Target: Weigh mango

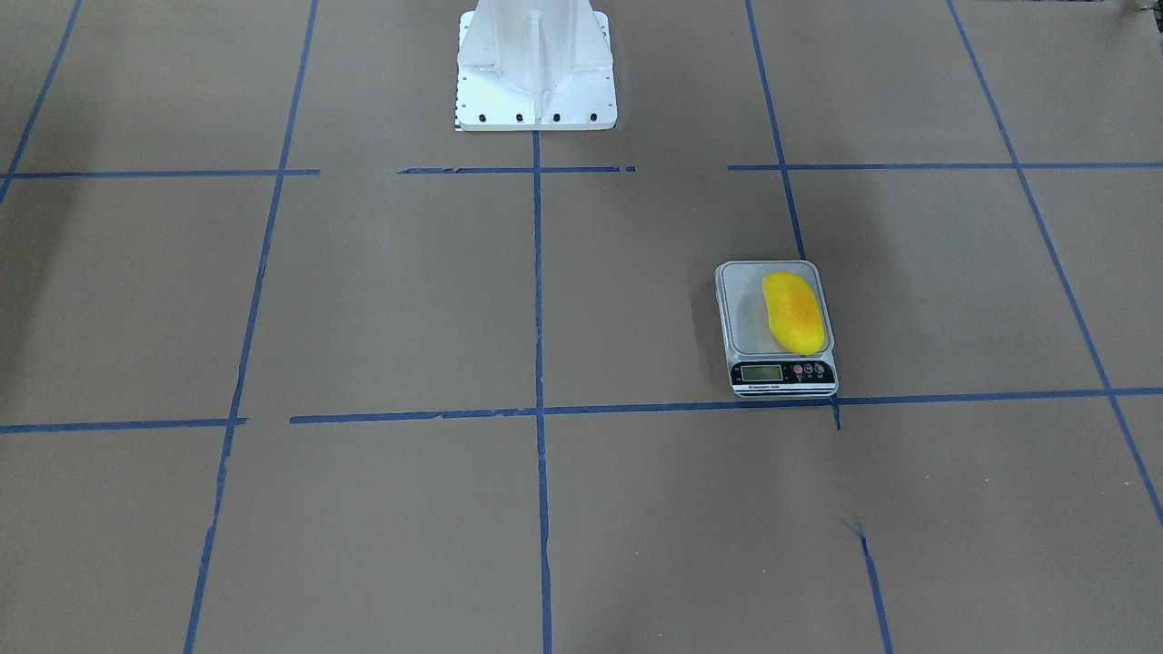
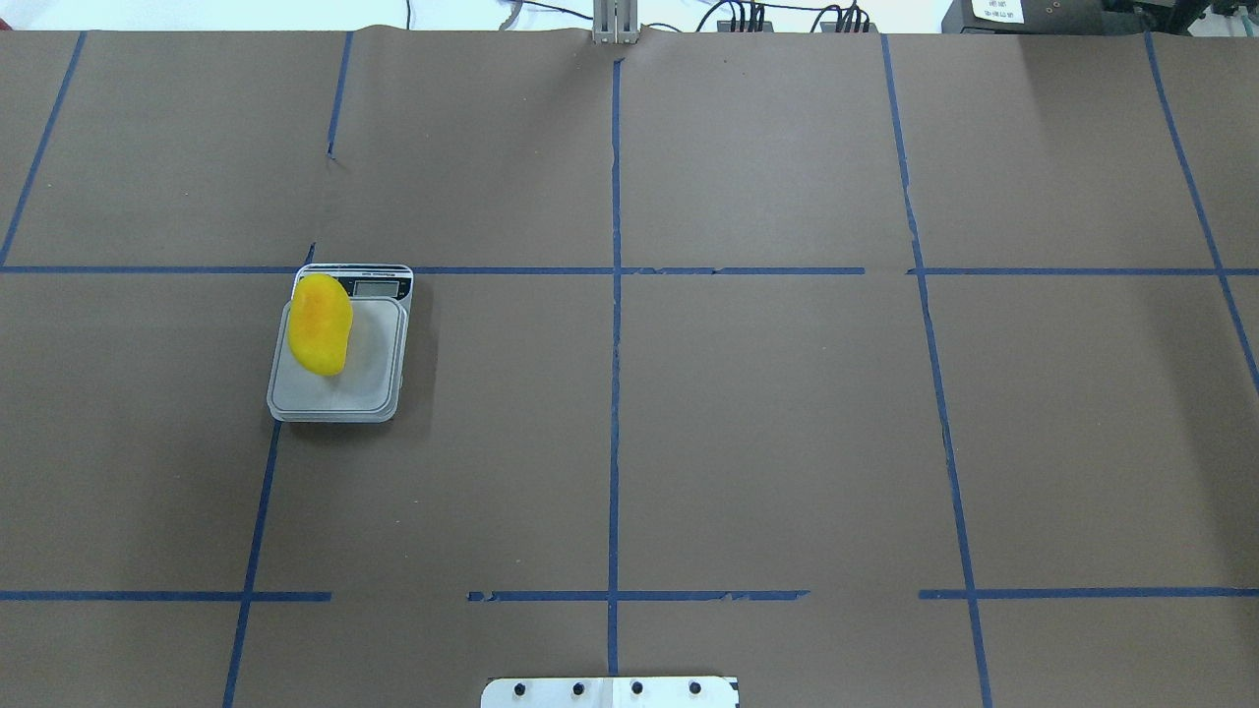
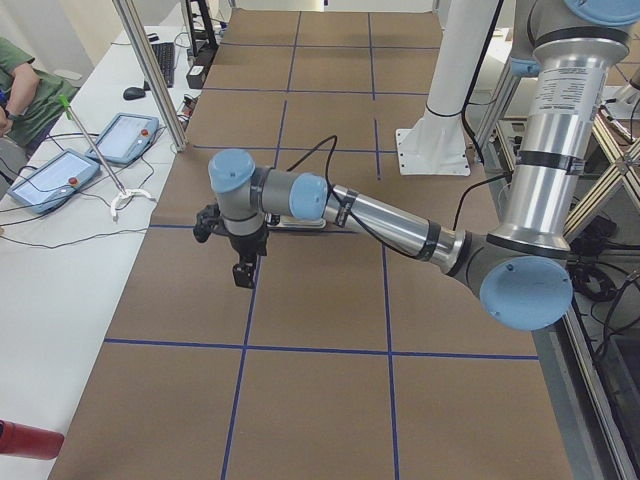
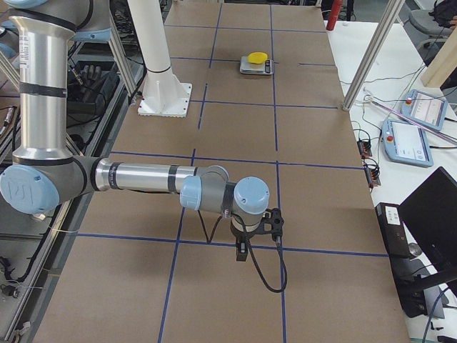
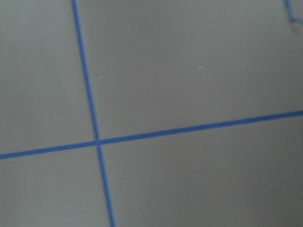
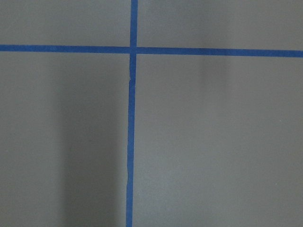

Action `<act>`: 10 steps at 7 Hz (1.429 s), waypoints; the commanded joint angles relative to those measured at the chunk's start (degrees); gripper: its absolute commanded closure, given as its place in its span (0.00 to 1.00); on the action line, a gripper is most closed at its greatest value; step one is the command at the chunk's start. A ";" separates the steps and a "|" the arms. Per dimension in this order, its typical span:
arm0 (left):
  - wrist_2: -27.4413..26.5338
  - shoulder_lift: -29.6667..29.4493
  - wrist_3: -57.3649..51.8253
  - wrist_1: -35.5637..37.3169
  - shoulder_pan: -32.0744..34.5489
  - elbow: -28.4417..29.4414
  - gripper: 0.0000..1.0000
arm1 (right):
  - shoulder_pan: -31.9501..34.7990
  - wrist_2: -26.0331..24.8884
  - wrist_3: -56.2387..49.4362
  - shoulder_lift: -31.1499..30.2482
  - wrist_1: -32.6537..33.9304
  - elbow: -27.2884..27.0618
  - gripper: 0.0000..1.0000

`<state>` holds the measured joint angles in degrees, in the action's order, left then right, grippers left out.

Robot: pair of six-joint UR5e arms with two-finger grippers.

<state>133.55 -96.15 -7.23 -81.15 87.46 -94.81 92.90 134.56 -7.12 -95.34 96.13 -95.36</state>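
The mango (image 1: 793, 312), bright yellow with an orange blush, lies on the platform of a small digital scale (image 1: 750, 322), toward the platform's edge. It also shows in the overhead view (image 2: 320, 324) on the scale (image 2: 364, 379), and far off in the exterior right view (image 4: 255, 56). My left gripper (image 3: 240, 275) shows only in the exterior left view, raised over the table; I cannot tell if it is open or shut. My right gripper (image 4: 243, 251) shows only in the exterior right view, far from the scale; I cannot tell its state either.
The table is covered in brown paper with a blue tape grid (image 2: 615, 393). The white robot base (image 1: 536, 73) stands at the table's edge. Tablets (image 3: 120, 140) and cables lie on a white side table, and a person's arm (image 3: 20, 90) shows there.
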 commanded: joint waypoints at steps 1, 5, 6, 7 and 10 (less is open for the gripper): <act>0.57 1.66 -2.35 -2.96 1.31 5.42 0.00 | 0.00 0.00 0.00 0.07 0.02 0.00 0.00; 0.49 3.93 -2.61 -3.66 1.39 5.51 0.00 | 0.00 0.00 0.00 0.07 0.02 0.00 0.00; 0.49 5.78 -2.61 -6.01 1.39 5.16 0.00 | 0.00 0.00 0.00 0.07 0.02 0.00 0.00; 0.49 5.79 -2.61 -6.21 1.39 5.16 0.00 | 0.00 0.00 0.00 0.07 0.02 0.00 0.00; 0.49 5.79 -2.09 -6.21 1.57 5.25 0.00 | 0.00 0.00 0.00 -0.02 0.02 0.00 0.00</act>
<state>134.03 -90.39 -9.58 -87.33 89.00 -89.59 92.90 134.56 -7.12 -95.33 96.15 -95.36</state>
